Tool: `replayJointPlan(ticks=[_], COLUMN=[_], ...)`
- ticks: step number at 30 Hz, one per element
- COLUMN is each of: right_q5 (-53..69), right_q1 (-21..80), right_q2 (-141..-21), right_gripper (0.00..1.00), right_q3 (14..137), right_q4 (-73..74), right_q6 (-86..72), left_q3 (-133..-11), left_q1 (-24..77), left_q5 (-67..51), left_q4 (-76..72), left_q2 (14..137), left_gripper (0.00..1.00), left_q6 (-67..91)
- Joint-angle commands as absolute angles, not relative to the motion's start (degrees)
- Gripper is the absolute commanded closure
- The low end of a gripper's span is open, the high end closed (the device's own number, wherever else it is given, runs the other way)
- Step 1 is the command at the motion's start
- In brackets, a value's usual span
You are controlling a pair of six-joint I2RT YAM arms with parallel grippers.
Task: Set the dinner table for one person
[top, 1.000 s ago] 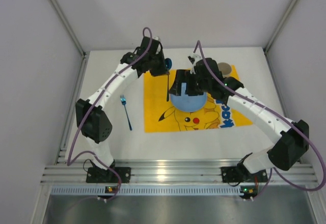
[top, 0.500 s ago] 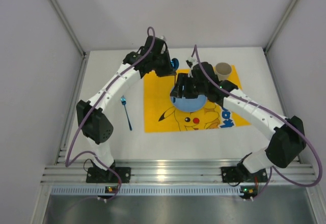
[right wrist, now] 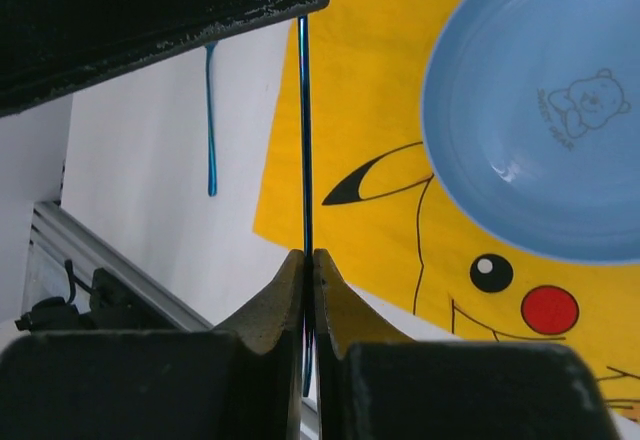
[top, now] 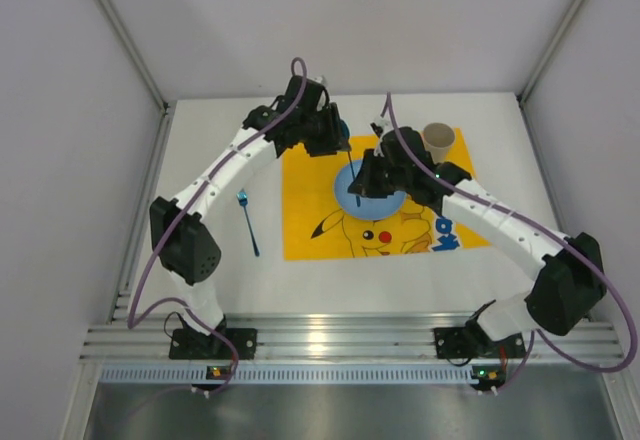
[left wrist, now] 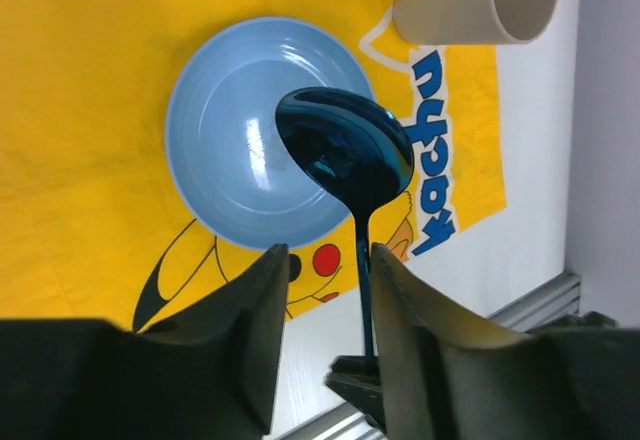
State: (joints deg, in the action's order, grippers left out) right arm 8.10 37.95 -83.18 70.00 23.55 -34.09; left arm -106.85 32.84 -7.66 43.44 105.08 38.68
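Right tool [right wrist: 307, 262] closed on spoon [left wrist: 345, 150] handle.

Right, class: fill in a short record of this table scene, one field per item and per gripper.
spoon: dark blue, held above the plate
left gripper: open around the spoon handle
right gripper: shut on the spoon handle
plate: light blue, on the yellow mat
cup: beige, upright, mat's far right corner
fork: blue, on the white table, left of the mat
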Motion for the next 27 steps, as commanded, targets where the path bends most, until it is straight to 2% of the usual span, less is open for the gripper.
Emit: replayJointPlan(ticks=[1,5,6,8,16,27], right_q5=[5.71,5.98,5.8,6.06,2.99,5.09], right_q1=[34.91,28.66,26.13,23.92,18.11,9.49], right_q2=[-75.34,-66.3,-65.05,-62.16,-61.34,-67.93], right_gripper=[1.0,1.0,1.0,1.0,1.0,1.0], right_q3=[66.81,56.9,55.39,51.53,46.23,42.36], right_q4=[24.26,27.23,28.03,29.78,32.08,26.02], right_q6=[-33.31,-32.35,-31.13,-30.06,-26.63,-25.75], left_q3=[-103.29,-98.71,-96.18,-93.09,-79.64,-74.18], left_q1=[33.05,32.17,31.38,30.42,24.79,23.38], left_q5=[-4.75,-0.53,2.26,3.42,4.31,7.55], left_q4=[43.33,45.79,46.05,45.97,45.0,46.67], left_q2=[101.52,99.15,97.75,95.99,88.86,86.05], left_gripper=[0.53,0.46,0.36,0.3,0.27,0.28], left_q6=[35.69,33.75,33.05,32.78,33.05,31.29])
